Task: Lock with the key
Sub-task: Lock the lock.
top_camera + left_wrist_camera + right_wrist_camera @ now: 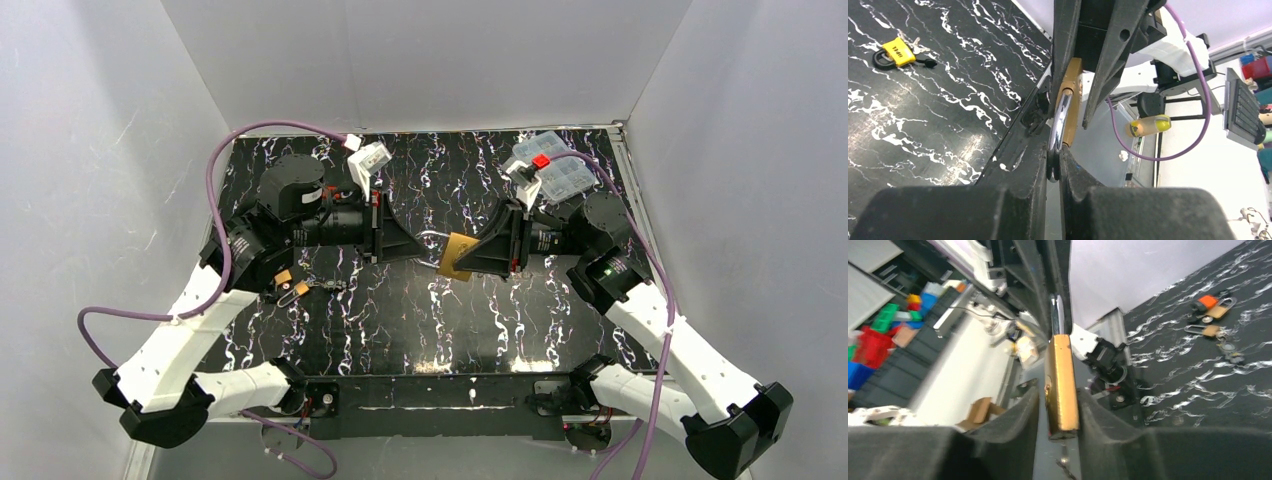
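The lock point(458, 256), a brass-tan padlock, hangs in the air over the middle of the table between both grippers. My left gripper point(1054, 161) is shut on its silver shackle point(1061, 117). My right gripper point(1060, 402) is opening around the brass body point(1063, 382), one pad beside each flat face. A thin silvery piece on a short chain point(1064, 461) dangles from the lock's bottom end. It looks like the key, but it is blurred. In the top view the two grippers point(425, 241) point(472, 254) point at each other.
Two small spare padlocks with keys point(292, 284) lie on the black marbled table point(420, 320) by the left arm. A yellow padlock point(895, 52) lies on the table in the left wrist view. A clear compartment box point(556, 170) stands at the back right. White walls enclose three sides.
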You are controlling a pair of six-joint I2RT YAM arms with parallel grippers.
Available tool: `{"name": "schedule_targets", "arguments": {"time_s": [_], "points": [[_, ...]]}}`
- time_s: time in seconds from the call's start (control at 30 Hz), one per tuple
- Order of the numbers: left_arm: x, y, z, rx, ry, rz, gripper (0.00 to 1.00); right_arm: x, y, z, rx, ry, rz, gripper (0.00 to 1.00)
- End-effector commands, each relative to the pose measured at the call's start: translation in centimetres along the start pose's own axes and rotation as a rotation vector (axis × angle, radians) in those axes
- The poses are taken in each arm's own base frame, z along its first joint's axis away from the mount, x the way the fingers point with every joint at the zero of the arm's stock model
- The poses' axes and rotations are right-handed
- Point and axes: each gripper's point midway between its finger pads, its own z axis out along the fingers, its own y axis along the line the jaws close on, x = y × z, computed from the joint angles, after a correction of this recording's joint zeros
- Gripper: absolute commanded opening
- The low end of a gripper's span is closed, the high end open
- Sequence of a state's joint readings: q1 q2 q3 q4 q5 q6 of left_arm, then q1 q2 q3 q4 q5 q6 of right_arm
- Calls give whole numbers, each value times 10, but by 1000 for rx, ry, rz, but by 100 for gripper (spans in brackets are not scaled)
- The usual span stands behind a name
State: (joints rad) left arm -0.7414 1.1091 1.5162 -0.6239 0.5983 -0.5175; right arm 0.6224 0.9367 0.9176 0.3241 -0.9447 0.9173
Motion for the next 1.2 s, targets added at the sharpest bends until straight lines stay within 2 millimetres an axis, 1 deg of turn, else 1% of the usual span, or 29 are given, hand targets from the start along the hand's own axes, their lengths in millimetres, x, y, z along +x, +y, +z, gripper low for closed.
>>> {"name": "schedule_targets", "arguments": {"time_s": [0.0,0.03,0.07,0.13,0.2,0.27,0.4,0.47,0.57,0.67,0.77,0.83,0.93,0.97,1.0,1.17], "points": [[-24,-11,-4,2,-73,-42,0,-17,-1,-4,45,-76,-120,52],[-29,-14,-6,-1,-92,-42,0,-17,-4,-6,55,-86,-123,60],[-36,-18,-10,3,-113,-37,0,-17,-7,-9,63,-97,-127,65],[-45,-27,-15,8,-139,-30,0,-18,-10,-15,72,-119,-131,70],[-54,-38,-21,25,-152,-17,0,-18,-9,-21,53,-138,-137,71],[-59,-46,-24,46,-156,-10,0,-19,-6,-25,35,-154,-152,72],[-65,-56,-28,75,-163,-4,0,-19,-6,-25,17,-158,-162,70],[-66,-58,-28,79,-164,-5,0,-22,-4,-24,7,-166,-168,66],[-67,-59,-27,84,-161,-7,0,-26,-2,-22,1,-167,-172,57],[-68,-58,-26,82,-159,-9,0,-30,1,-22,-3,-168,-180,55],[-68,-58,-26,82,-160,-7,0,-31,2,-21,-4,-167,-183,48],[-69,-59,-26,83,-163,-7,0,-32,2,-21,-4,-165,-180,37],[-69,-59,-26,82,-165,-6,0,-30,-1,-20,0,-159,-168,12],[-69,-58,-26,78,-169,-3,0,-29,-3,-20,4,-156,-163,4],[-70,-57,-27,73,-174,1,0,-29,-3,-21,6,-154,-165,1],[-71,-53,-35,24,-186,38,0,-24,-6,-23,30,-151,-163,1]]}}
